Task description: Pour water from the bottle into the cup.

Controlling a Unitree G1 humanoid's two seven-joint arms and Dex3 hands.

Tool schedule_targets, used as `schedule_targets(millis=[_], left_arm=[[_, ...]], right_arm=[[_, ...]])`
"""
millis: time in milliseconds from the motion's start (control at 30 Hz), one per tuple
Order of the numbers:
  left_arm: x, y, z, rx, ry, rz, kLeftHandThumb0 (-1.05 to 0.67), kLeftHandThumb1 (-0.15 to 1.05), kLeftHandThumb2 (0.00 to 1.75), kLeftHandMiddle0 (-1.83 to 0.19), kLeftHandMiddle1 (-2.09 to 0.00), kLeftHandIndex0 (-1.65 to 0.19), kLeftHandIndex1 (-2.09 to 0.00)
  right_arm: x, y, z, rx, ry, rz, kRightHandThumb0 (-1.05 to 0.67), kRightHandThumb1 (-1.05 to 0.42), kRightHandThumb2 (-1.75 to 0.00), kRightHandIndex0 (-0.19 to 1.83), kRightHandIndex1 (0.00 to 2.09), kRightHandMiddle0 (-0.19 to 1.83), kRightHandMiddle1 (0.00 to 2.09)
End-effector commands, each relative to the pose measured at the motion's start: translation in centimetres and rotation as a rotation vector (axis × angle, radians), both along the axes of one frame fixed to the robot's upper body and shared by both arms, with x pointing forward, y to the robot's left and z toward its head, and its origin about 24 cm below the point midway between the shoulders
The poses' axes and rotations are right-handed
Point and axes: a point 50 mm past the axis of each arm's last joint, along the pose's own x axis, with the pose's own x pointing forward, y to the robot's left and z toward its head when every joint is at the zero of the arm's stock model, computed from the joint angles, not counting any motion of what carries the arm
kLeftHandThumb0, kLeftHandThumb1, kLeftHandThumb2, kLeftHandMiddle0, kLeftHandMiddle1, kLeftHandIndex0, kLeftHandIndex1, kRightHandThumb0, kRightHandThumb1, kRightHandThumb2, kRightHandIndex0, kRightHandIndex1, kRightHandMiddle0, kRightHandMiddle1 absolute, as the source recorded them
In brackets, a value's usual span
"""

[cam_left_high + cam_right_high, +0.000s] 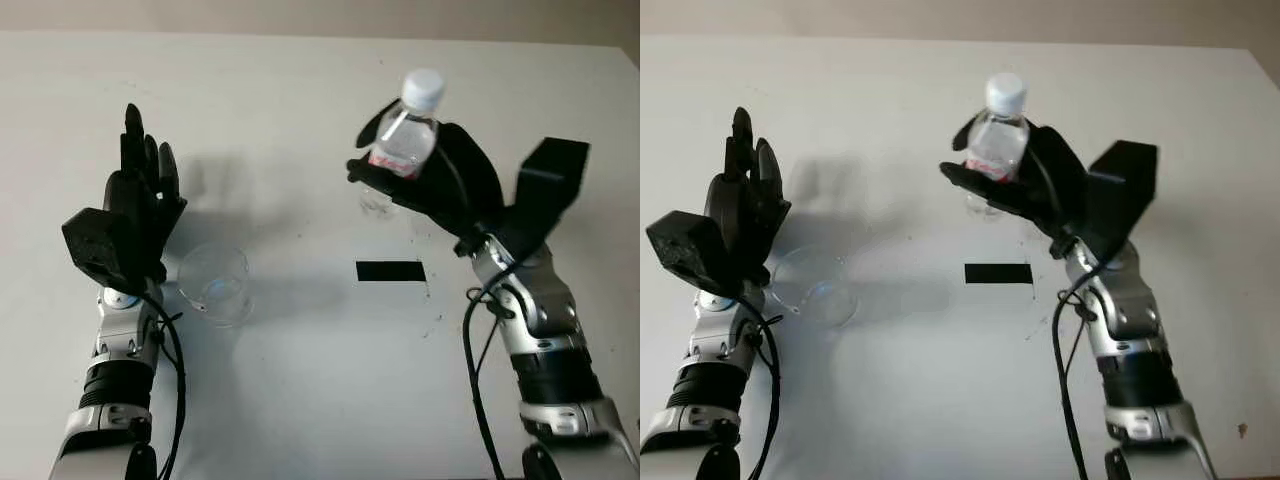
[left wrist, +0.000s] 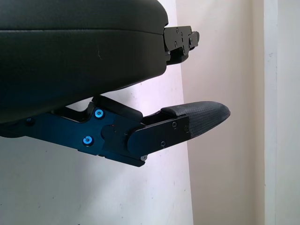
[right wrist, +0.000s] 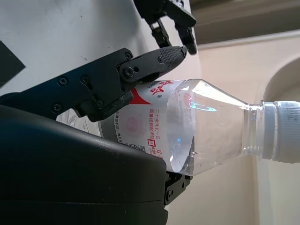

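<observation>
Plainly, the white table [image 1: 300,400] fills most of the head views, its far edge running along the top of the frame. My right hand [image 1: 440,190], in the upper right of the left eye view, is clamped around a clear plastic water bottle [image 1: 405,140]; the bottle's lower body is hidden behind my fingers [image 3: 140,65] and palm, so I cannot make out how much water it holds. It stands roughly upright, leaning a little toward the top right, and its white cap [image 1: 423,88] is on. The red-and-white label [image 3: 150,117] carries print too small for me to read. My forearm rises from the bottom right corner, cut off by the lower edge.

My left hand [image 1: 135,205], at centre left, is open and holds nothing, fingers pointing toward the top of the frame, just beside the cup.

The clear plastic cup [image 1: 215,283] stands on the table in the lower left, faint against the white and partly overlapped by my left hand. A small black rectangle [image 1: 391,271] lies flat near centre.
</observation>
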Motion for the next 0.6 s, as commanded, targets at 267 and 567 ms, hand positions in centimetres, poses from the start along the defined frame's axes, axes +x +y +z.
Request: schedule_targets(millis=[267,567], left_arm=[[-0.2,0.3,0.4,0.004,-0.017,0.005,-0.71,1.05,0.7,0.1,-0.05,0.15,-0.05],[-0.5,0.6,0.4,0.012,-0.015,0.002,-0.7,1.05,0.7,0.1,-0.05,0.14,-0.05]], right_arm=[[-1.3,-0.3,0.5,0.069,0.012,-0.034,-0.21,-1.05,-0.3,0.92,2.09,0.24,2.09],[-1.4,0.4,0.1,0.039,0.122,-0.01,-0.2,-1.05,-0.32,0.98,2.09,0.38,2.09]])
